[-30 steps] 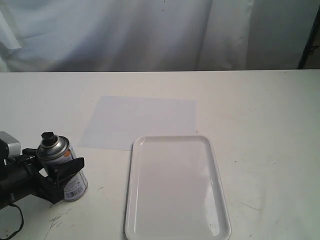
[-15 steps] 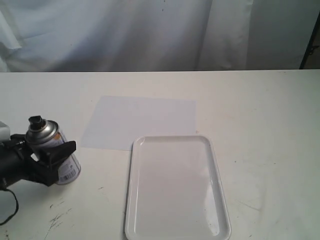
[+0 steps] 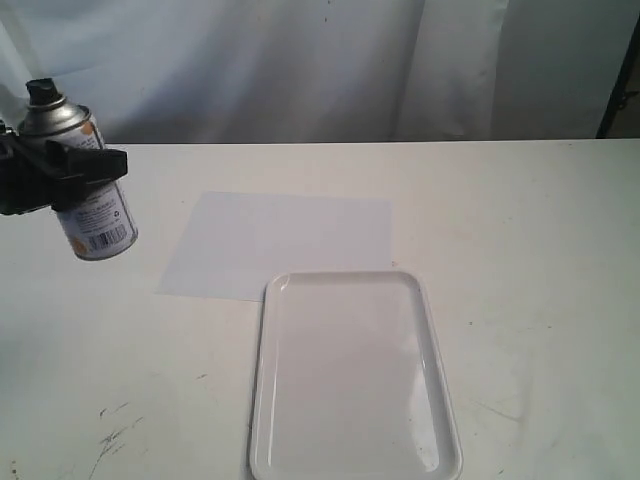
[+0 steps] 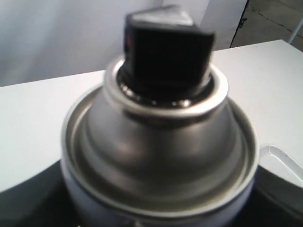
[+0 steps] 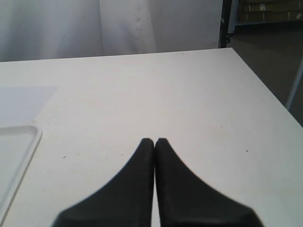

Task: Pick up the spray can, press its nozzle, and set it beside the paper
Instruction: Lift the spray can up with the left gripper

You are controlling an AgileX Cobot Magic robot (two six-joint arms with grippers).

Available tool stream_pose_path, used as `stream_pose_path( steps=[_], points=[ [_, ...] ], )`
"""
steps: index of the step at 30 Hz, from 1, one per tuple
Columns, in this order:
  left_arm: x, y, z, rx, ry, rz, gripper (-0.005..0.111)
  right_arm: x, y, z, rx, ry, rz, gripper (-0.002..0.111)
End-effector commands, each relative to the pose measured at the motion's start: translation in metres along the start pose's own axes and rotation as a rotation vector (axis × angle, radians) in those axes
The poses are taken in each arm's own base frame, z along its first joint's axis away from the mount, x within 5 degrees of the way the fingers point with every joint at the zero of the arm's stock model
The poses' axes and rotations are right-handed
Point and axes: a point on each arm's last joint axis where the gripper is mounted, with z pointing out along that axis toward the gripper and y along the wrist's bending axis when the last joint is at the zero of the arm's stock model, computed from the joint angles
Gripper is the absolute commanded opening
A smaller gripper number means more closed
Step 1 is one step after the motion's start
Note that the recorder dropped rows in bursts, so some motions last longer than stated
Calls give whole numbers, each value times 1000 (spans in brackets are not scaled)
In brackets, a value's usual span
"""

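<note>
The silver spray can with its printed label hangs in the air at the far left of the exterior view, tilted slightly, well above the table. My left gripper is shut on the can's upper body. The black nozzle tops the can, and nothing touches it. In the left wrist view the domed top of the spray can and the nozzle fill the picture. The paper lies flat mid-table. My right gripper is shut and empty over bare table; it does not show in the exterior view.
A glossy white tray with a raised rim lies just in front of the paper, overlapping its near edge. The tray's corner shows in the right wrist view. Scuff marks dot the table's front left. A white curtain hangs behind.
My left gripper has lifted the spray can off the table, carrying it up and slightly to the left. The paper and the tray have not moved.
</note>
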Motion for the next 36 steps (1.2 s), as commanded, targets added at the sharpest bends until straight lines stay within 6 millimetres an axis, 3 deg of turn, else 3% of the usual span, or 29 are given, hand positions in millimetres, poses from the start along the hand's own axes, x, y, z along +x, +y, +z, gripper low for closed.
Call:
stream_pose_path(
  steps=[1,8,15,20,36],
  points=[
    [-7,4,-1,-80,18,30,0,0,-1,0,8,-5,-4,0],
    [-1,-2,14,-283,137,244,0,0,-1,0,8,-5,-4,0],
    [-2,-32,50,-267,205,435,0,0,-1,0,8,-5,-4,0],
    [-2,-35,67,-295,232,480,0,0,-1,0,8,-5,-4,0],
    [-7,-38,72,-253,212,476,0,0,-1,0,8,-5,-4,0]
  ],
)
